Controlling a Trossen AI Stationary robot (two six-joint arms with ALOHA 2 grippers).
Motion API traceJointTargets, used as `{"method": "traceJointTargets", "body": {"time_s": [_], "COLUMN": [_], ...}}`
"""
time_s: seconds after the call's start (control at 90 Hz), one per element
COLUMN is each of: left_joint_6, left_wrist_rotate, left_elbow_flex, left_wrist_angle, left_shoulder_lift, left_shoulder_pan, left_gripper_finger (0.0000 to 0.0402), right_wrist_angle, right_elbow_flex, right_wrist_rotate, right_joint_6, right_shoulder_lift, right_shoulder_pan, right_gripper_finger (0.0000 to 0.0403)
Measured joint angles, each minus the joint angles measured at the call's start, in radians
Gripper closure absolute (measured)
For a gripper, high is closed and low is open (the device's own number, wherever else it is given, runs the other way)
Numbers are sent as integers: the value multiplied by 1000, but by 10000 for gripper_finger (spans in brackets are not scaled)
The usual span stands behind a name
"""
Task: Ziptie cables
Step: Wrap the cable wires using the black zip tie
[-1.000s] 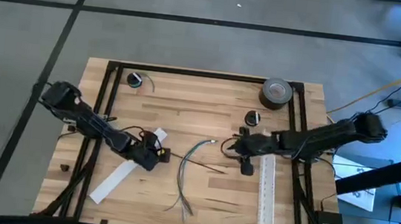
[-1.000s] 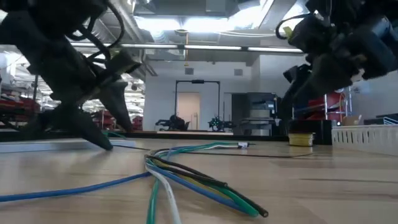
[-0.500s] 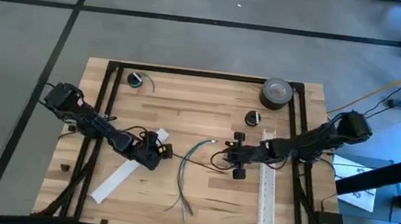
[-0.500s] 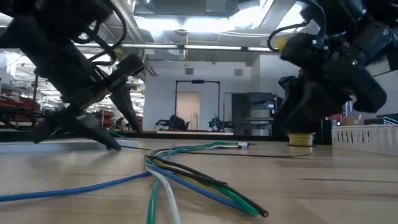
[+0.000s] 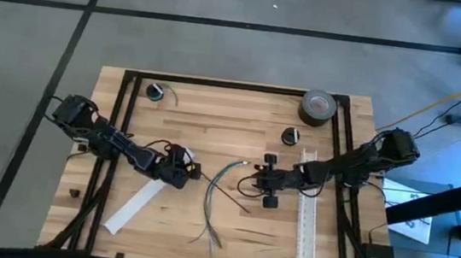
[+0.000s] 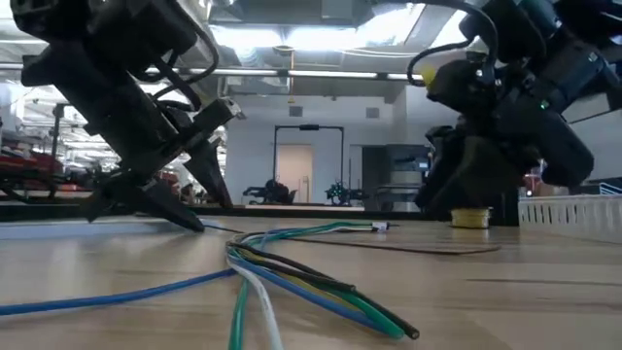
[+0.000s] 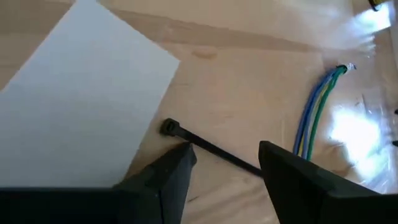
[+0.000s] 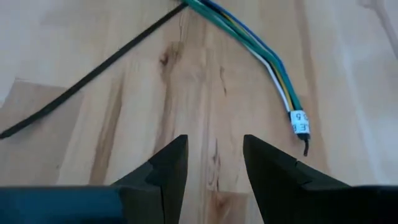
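Observation:
The cables (image 5: 213, 198) lie in a loose curved bundle on the middle of the wooden table, with their labelled end (image 8: 298, 121) toward the far side. The ziptie (image 7: 205, 144), a thin black strip, lies flat across the table beside them, its head (image 7: 168, 127) near a white sheet. My left gripper (image 7: 224, 162) is open and low over the ziptie near its head, one finger on each side of the strip. My right gripper (image 8: 214, 155) is open above bare wood, just right of the cables' far end; the ziptie (image 8: 93, 68) shows ahead of it.
A flat white strip (image 5: 141, 201) lies under my left arm and a long white slotted strip (image 5: 306, 214) by the right edge. A tape roll (image 5: 319, 106) and small black parts (image 5: 290, 135) sit at the far side. Bare wood lies toward the near edge.
My right gripper has moved toward the table's left and come down close to the cables' far end. My left gripper has shifted a little toward the right and far side, closer to the ziptie's head. The cables have stayed where they were, but the ziptie has turned, its free end now nearer the near edge.

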Motion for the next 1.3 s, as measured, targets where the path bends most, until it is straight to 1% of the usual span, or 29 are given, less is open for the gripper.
{"method": "traceJointTargets", "body": {"time_s": [0.267, 0.544, 0.633, 1.144, 1.3], "left_joint_6": [-9, -10, -6, 87, 91], "left_wrist_rotate": [0, 1, -2, -41, -46], "left_elbow_flex": [0, 0, 0, 1, 1], "left_wrist_angle": [4, 5, 7, 6, 7], "left_shoulder_lift": [0, 0, 0, 0, 0], "left_shoulder_pan": [-3, -1, 3, 11, 10], "left_gripper_finger": [226, 226, 226, 226, 226], "right_wrist_angle": [3, 0, 1, -6, -7], "right_elbow_flex": [21, 24, 24, 23, 23], "right_wrist_rotate": [0, -2, -19, -19, -42], "right_joint_6": [13, 84, 110, 191, 217], "right_shoulder_lift": [0, 0, 0, 0, 0], "right_shoulder_pan": [0, 0, 0, -1, -1], "right_gripper_finger": [260, 260, 260, 260, 260]}}
